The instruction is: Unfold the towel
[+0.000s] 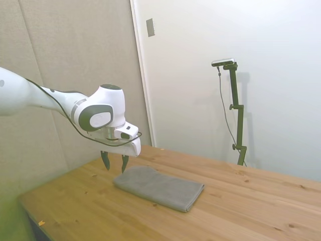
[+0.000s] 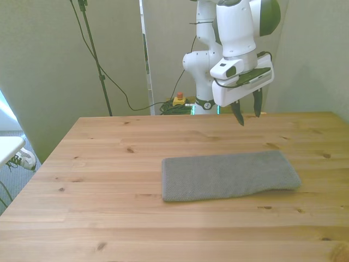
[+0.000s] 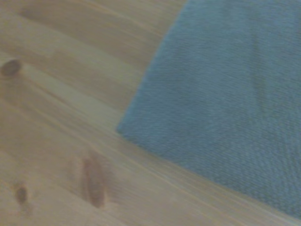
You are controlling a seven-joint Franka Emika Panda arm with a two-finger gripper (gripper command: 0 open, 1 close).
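My gripper (image 1: 115,163) hangs above the table (image 2: 109,164) w/ fingers (image 2: 238,116) apart, holding nothing, just off one short end of the towel (image 2: 229,176), not touching it. Towel lies flat and folded, lengthwise along the boards, toward the front view's right. Wrist cam shows one towel corner (image 3: 141,127) on bare wood, blurry.
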